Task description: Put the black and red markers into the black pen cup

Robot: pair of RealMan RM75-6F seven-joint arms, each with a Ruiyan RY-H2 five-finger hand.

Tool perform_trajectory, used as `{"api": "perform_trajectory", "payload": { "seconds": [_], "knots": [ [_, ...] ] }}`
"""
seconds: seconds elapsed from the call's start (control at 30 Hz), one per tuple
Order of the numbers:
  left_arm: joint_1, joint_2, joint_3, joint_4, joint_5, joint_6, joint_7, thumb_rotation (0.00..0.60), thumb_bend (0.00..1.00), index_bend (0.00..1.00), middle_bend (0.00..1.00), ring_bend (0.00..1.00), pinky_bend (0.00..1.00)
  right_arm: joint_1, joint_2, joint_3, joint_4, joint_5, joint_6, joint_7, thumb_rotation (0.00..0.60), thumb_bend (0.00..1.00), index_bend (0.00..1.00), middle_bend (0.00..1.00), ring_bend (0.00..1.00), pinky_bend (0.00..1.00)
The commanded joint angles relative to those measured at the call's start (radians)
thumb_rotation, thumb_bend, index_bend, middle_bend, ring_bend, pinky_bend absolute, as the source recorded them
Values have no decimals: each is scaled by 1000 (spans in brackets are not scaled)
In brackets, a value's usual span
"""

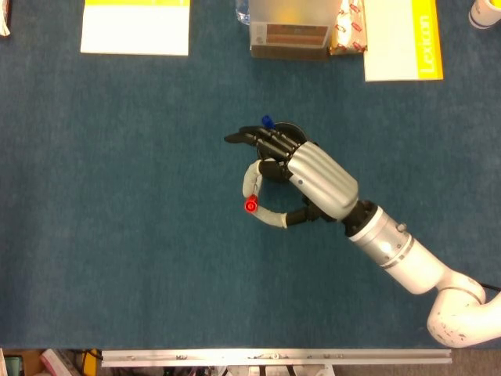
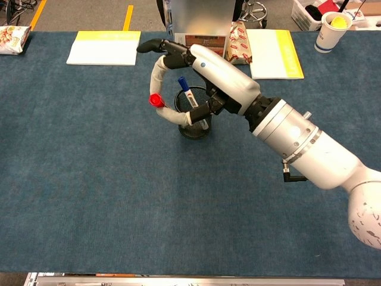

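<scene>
Red marker (image 2: 156,99) is pinched in our right hand (image 2: 205,77), raised just left of the black cup (image 2: 194,122), which already holds a blue-capped marker (image 2: 185,90). We should tip it upright over the rim before letting go.

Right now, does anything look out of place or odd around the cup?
Nothing spilled or tipped. The cup stands upright with a blue-capped marker leaning inside. The right robot hand holds the red marker above it, not yet in.
</scene>
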Motion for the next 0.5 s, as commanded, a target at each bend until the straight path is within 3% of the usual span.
{"api": "perform_trajectory", "payload": {
  "seconds": [0.03,0.5],
  "knots": [
    [0,-1,1,1,-2,-2,2,600,218,365,11,0,27,0,8,6,-3,-1,14,-8,600,323,654,162,92,140],
    [-1,-7,1,2,-9,-6,9,600,218,365,11,0,27,-12,12,13,63,26,63,0,600,322,653,162,92,140]
  ]
}}
